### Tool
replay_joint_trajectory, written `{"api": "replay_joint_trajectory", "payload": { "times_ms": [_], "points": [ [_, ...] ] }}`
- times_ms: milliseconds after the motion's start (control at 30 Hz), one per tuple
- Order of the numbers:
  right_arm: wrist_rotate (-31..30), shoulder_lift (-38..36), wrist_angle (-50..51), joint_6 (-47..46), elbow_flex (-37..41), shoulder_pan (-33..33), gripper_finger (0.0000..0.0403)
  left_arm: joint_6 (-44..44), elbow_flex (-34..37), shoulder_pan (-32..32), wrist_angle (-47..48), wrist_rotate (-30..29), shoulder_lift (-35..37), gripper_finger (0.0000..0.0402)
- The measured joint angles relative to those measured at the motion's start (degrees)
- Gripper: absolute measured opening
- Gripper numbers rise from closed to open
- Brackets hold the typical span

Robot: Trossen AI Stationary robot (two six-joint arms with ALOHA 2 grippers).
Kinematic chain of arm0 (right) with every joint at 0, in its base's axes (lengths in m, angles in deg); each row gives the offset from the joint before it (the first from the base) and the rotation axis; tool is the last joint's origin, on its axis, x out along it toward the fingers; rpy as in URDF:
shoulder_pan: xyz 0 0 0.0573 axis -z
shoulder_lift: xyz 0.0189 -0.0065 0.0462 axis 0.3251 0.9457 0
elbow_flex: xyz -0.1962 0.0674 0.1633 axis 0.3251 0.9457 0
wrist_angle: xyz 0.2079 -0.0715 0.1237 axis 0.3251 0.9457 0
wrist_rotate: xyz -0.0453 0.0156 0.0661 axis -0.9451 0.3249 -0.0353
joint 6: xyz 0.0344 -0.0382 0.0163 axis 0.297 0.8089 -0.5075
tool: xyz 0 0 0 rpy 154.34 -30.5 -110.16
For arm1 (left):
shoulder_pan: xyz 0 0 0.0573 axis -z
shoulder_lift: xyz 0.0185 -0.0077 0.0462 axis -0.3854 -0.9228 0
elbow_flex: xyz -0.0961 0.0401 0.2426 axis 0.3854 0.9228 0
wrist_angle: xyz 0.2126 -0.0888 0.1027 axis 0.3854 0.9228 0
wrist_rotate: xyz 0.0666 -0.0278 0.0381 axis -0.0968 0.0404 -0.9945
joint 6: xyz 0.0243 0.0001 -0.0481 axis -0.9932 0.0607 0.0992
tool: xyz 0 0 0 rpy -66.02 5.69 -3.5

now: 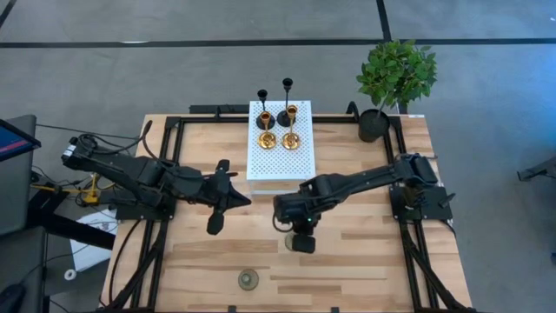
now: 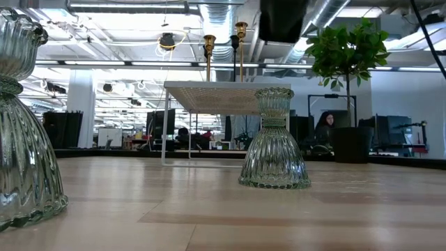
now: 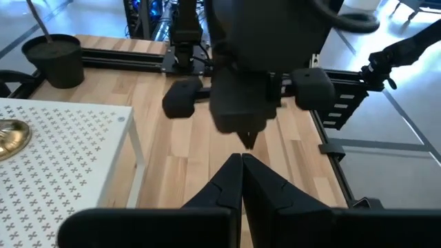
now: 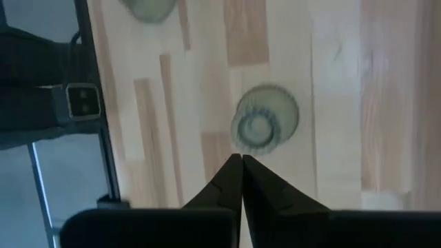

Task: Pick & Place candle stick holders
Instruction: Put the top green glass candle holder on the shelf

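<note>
High view: 4 holders on the white stand at 12 o'clock of the table — 2 black holders at the far edge, 2 gold holders just in front. 1 grey-green holder alone near 6 o'clock. Right hand poised near table centre, directly over the second grey-green one, mostly hiding it. Left hand waiting at about 9 o'clock of the right one, near but apart. Plant pot at 2 o'clock.

Low view: second holder upright on the table, ribbed glass, bell-shaped base, narrow waist, flared cup on top. Other glass holder very close to the lens at the picture's edge. Gold stems visible above the stand.

Left wrist view: own fingers pressed together, holding nothing; right arm's wrist looming ahead.

Right wrist view: fingers shut tip to tip, empty, aimed down at the holder seen from above, just beyond the tips and not touching.

Handling, as a judgement: probably thick glass, so rigid, fairly heavy for its size, smooth and slippery, liable to chip if dropped or knocked over. Best grip likely across the narrow waist under the cup, where ribs and flare resist sliding; needs fingers spread first, then a slow squeeze.
</note>
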Motion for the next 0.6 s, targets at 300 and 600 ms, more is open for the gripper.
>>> {"api": "replay_joint_trajectory", "payload": {
  "times_ms": [300, 600],
  "points": [
    [-0.9, 0.1, -5.8, -2.3, 0.0, 3.0, 0.0005, -0.1, 0.0, 0.0, 0.0, 0.0, 0.0, 0.0008],
    [-1.9, 0.1, -3.3, -3.1, 0.1, 3.1, 0.0081, 0.2, 0.0, 0.0, 0.0, 0.0, 0.0, 0.0008]
  ]
}}
